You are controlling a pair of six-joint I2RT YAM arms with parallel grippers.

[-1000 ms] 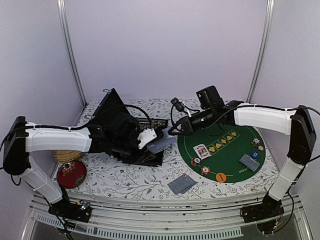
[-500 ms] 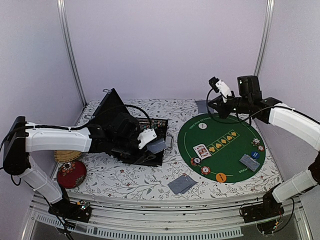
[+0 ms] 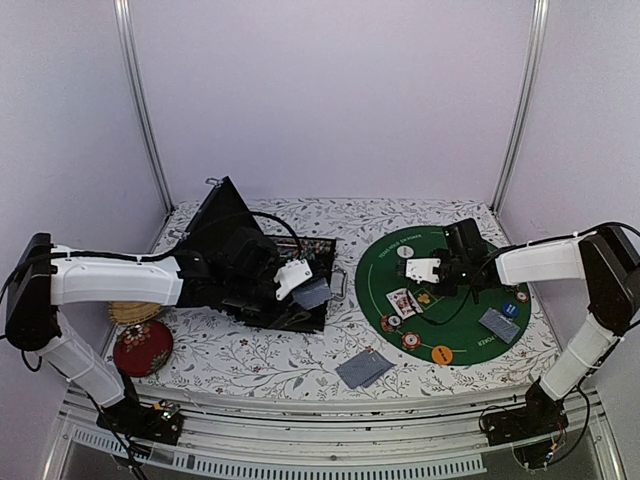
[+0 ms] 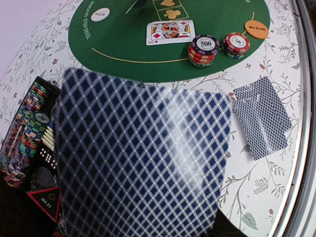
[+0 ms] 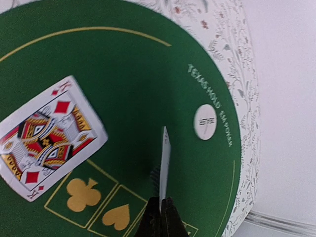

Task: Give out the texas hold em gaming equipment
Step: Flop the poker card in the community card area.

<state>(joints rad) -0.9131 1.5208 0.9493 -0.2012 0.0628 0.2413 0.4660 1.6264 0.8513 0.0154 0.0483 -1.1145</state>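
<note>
Cards (image 4: 259, 118) half dealt: pinching a card (image 5: 164, 158) in right fingers (image 5: 154, 223) over mat (image 5: 123, 64), gripping deck in left fingers (image 3: 298, 276) by case (image 3: 235, 240); chips (image 4: 205, 48), king (image 4: 169, 32) down.

Floral-print worktop (image 3: 250, 365): open black case (image 3: 235, 250) left of centre, striped-edge chips (image 4: 29, 131) racked inside; green round felt mat (image 4: 123, 29) to its right. On mat: face-up king card (image 3: 403, 301) toward the left; white button disc (image 3: 404, 252) behind it; two striped chip stacks (image 4: 203, 48) before it; orange button disc (image 3: 442, 353) at front rim. Blue-backed card pile (image 3: 363, 368) on worktop before mat. Left pincer (image 3: 303, 285) grips a blue-backed deck of cards over the case's right end; right pincer (image 5: 160, 213) grips an edge-on card (image 5: 164, 163) above the mat.
</note>
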